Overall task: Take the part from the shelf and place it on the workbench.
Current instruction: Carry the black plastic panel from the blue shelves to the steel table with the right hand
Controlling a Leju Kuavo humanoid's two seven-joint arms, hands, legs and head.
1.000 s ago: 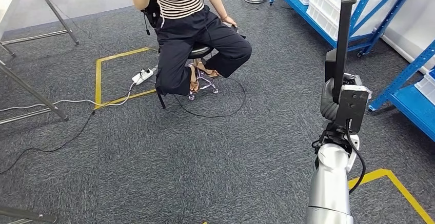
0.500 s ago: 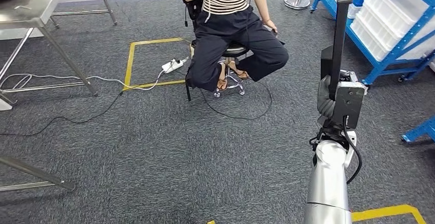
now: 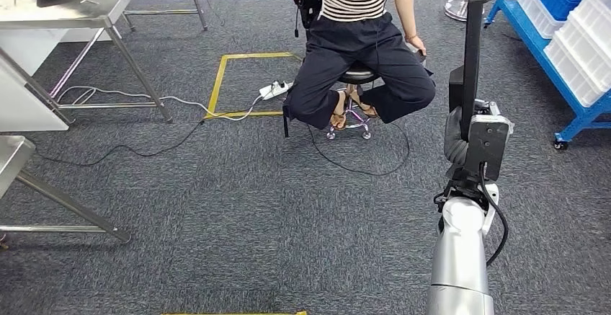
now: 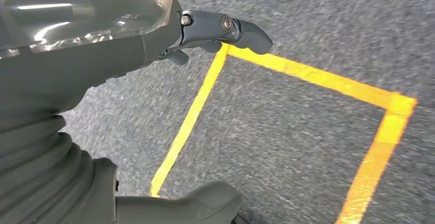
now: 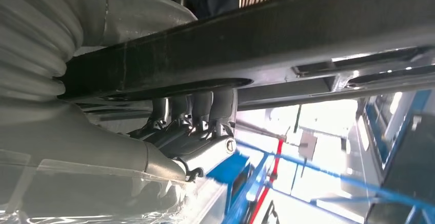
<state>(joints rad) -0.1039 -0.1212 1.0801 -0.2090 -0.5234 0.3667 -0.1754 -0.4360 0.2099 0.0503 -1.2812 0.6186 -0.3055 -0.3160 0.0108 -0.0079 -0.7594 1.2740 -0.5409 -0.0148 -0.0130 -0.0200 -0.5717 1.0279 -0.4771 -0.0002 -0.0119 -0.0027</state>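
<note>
While the right hand (image 5: 195, 131) grips the long black bar-shaped part (image 3: 472, 48), the left hand (image 4: 154, 55) hangs empty, fingers apart. White plastic bins (image 3: 580, 48) sit on the blue metal shelf (image 3: 569, 113); contents can't be made out.

right arm (image 3: 461, 257) rose from lower right, its hand (image 3: 472, 131) gripping a long dark part (image 3: 472, 34) held upright | person (image 3: 360, 48) sat on a stool at upper centre | yellow floor tape square (image 3: 248, 84) beside them | steel workbench (image 3: 72, 1) upper left | blue shelf (image 3: 569, 34) with white bins upper right

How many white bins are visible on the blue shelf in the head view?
About 3: white bins on the blue shelf at upper right, beside a blue bin. Others may lie out of frame.
</note>
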